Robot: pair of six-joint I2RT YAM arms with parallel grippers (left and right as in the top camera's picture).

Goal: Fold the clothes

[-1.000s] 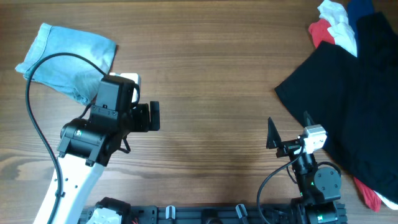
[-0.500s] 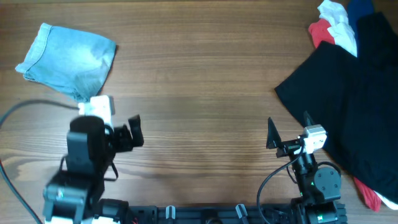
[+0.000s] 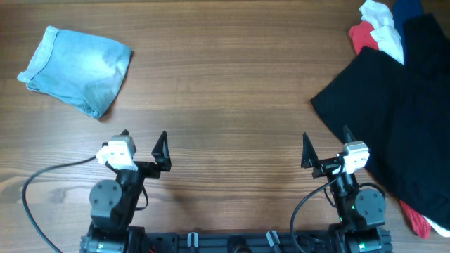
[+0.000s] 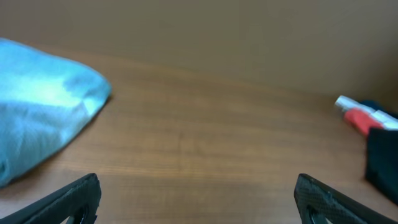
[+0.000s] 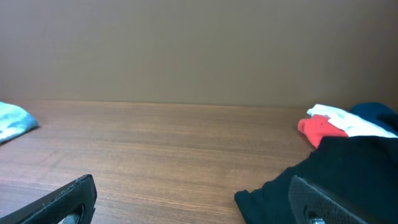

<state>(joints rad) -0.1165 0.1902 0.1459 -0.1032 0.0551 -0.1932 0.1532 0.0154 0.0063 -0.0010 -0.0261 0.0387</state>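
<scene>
The light blue denim shorts (image 3: pixel 77 69) lie folded in a compact bundle at the far left of the table. They also show in the left wrist view (image 4: pixel 40 127) and as a sliver in the right wrist view (image 5: pixel 13 121). My left gripper (image 3: pixel 143 144) is open and empty near the front edge, well short of the shorts; its fingertips frame bare wood in the left wrist view (image 4: pixel 196 198). My right gripper (image 3: pixel 325 145) is open and empty at the front right, with its left fingertip over wood and its right one over black cloth in the right wrist view (image 5: pixel 193 198).
A large black garment (image 3: pixel 394 112) covers the right side of the table, close beside my right gripper. Red (image 3: pixel 362 36) and white garments (image 3: pixel 383 24) lie at the far right corner. A red edge (image 3: pixel 420 225) pokes out near the front right.
My left arm has pulled back from beside the shorts to the front edge of the table. The shorts stay where they were. The right arm has not moved.
</scene>
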